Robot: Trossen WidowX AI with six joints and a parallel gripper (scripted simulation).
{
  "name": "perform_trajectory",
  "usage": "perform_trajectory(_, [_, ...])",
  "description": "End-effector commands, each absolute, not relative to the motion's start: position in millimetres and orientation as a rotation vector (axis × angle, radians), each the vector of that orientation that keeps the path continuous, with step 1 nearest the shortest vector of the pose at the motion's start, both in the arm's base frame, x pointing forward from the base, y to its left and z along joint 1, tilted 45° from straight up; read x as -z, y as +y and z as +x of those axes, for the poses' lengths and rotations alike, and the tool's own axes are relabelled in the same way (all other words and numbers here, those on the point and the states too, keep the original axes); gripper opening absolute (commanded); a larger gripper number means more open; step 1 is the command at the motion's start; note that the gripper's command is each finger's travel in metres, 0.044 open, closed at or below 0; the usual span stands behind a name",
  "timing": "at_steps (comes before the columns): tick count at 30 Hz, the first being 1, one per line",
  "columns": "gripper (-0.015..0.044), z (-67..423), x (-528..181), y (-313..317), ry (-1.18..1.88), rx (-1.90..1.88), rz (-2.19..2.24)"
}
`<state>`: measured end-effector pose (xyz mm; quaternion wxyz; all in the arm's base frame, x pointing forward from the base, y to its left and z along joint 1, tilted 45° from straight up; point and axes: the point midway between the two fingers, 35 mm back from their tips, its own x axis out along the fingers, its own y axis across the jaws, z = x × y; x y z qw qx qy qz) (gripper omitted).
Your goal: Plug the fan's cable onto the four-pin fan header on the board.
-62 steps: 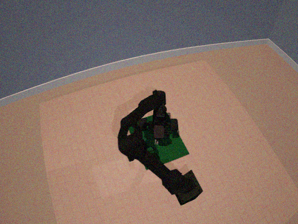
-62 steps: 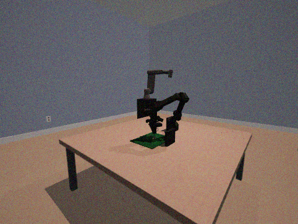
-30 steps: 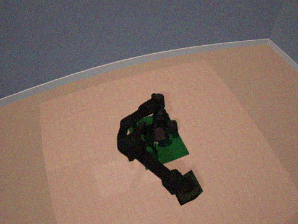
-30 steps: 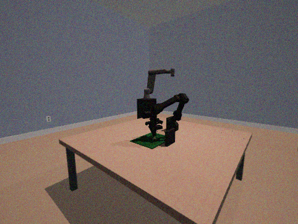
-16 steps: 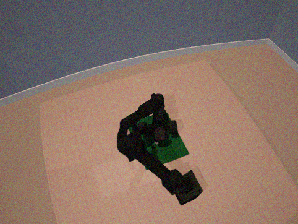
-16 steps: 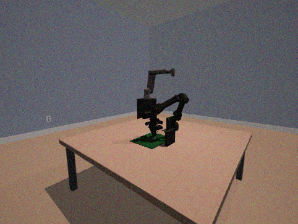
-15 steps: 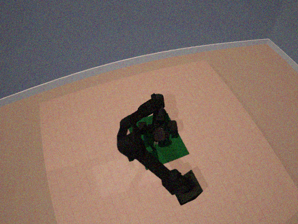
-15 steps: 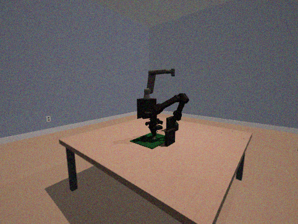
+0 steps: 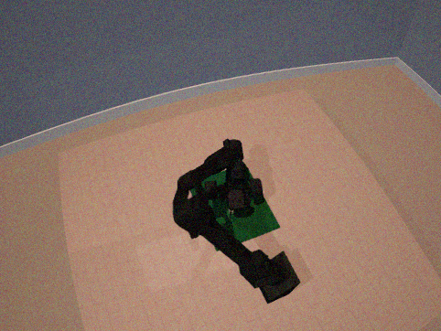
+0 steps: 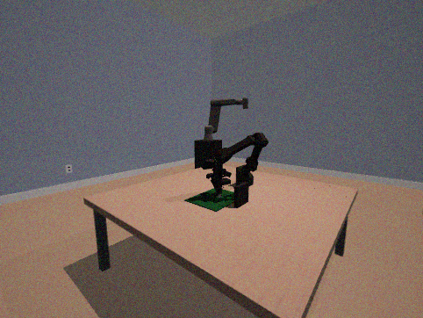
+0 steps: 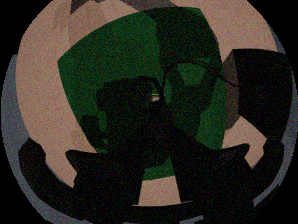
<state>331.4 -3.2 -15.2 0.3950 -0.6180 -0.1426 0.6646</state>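
The fingers pinch the small fan plug [image 11: 154, 98] directly between their tips, held low over the green board [image 9: 256, 224], which lies just beneath them on the table [image 10: 281, 237].

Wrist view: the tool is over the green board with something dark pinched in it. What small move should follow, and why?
Probably a short straight push down. The tool is shut on the plug, low over the green board, and the exterior view shows it just above the board. Whether the plug is fully down cannot be told, so letting go seems premature.
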Motion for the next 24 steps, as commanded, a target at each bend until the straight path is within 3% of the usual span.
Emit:
perform_trajectory(1, [0.0,331.9,15.7,-2.3,-0.362,-1.681,-1.565])
perform_trajectory(24, [0.0,333.1,25.5,7.3,-0.378,-1.685,-1.562])
